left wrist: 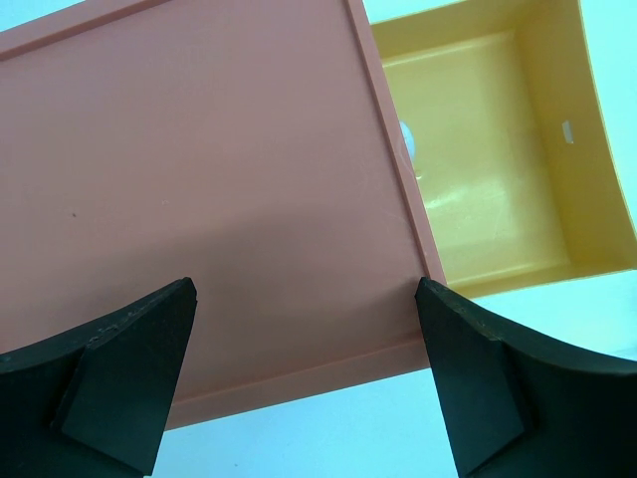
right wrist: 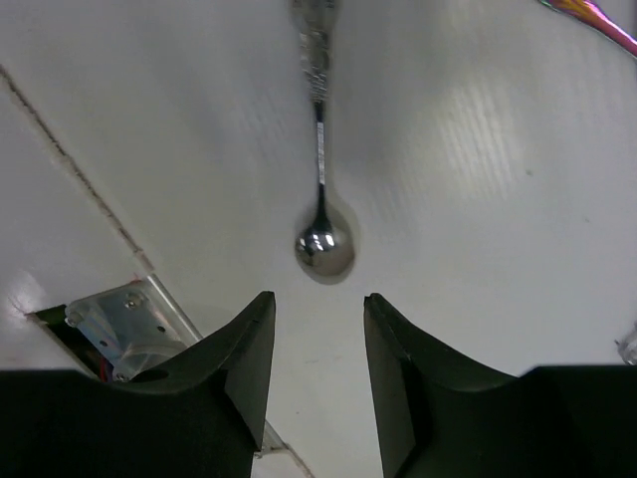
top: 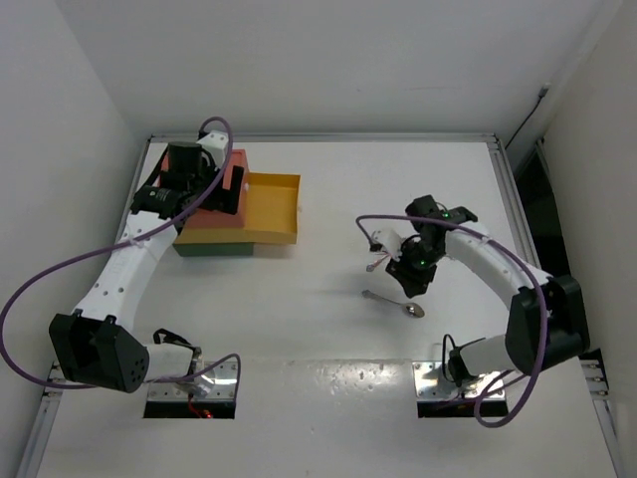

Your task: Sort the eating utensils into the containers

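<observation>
A silver metal spoon (top: 395, 303) lies on the white table, also in the right wrist view (right wrist: 320, 189), bowl toward the camera. My right gripper (right wrist: 318, 302) is open and empty, its tips just short of the spoon's bowl, seen from above (top: 410, 278). A thin pink-purple utensil (top: 375, 263) lies left of that gripper; its end shows in the right wrist view (right wrist: 593, 16). The container block has a red-orange top (top: 233, 182), a pulled-out yellow drawer (top: 275, 206) and a green bottom (top: 211, 250). My left gripper (left wrist: 306, 299) is open and empty over the red-orange top (left wrist: 219, 169), seen from above (top: 221, 195).
The yellow drawer (left wrist: 498, 149) looks bare except for a small pale spot by the red edge. Metal base plates (top: 445, 379) sit at the near edge, one in the right wrist view (right wrist: 119, 321). Purple cables loop from both arms. Walls bound the table.
</observation>
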Robot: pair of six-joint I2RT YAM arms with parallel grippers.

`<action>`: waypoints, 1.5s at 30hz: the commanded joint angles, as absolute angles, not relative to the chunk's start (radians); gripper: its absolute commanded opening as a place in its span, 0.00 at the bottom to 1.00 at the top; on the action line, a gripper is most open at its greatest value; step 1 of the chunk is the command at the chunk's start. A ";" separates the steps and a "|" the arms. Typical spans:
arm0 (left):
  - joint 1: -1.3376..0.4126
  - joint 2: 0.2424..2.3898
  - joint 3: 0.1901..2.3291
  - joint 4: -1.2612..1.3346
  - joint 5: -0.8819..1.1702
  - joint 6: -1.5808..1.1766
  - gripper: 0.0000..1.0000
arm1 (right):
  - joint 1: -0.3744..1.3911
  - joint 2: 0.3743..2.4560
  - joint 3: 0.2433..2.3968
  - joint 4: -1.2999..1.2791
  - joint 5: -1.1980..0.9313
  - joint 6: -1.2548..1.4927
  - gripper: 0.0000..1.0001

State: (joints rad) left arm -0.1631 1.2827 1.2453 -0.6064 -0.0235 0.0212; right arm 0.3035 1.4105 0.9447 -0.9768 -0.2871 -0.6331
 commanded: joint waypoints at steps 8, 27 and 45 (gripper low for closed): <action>-0.189 1.287 1.239 -0.667 -0.081 0.008 1.00 | 0.520 1.474 0.845 -0.813 -0.158 -0.528 0.42; -0.179 1.269 1.230 -0.649 -0.092 -0.002 1.00 | 0.675 1.560 0.765 -0.626 0.087 -0.466 0.01; -0.140 1.259 1.296 -0.630 -0.037 -0.051 1.00 | 0.598 1.865 2.052 -0.890 -0.454 0.010 0.00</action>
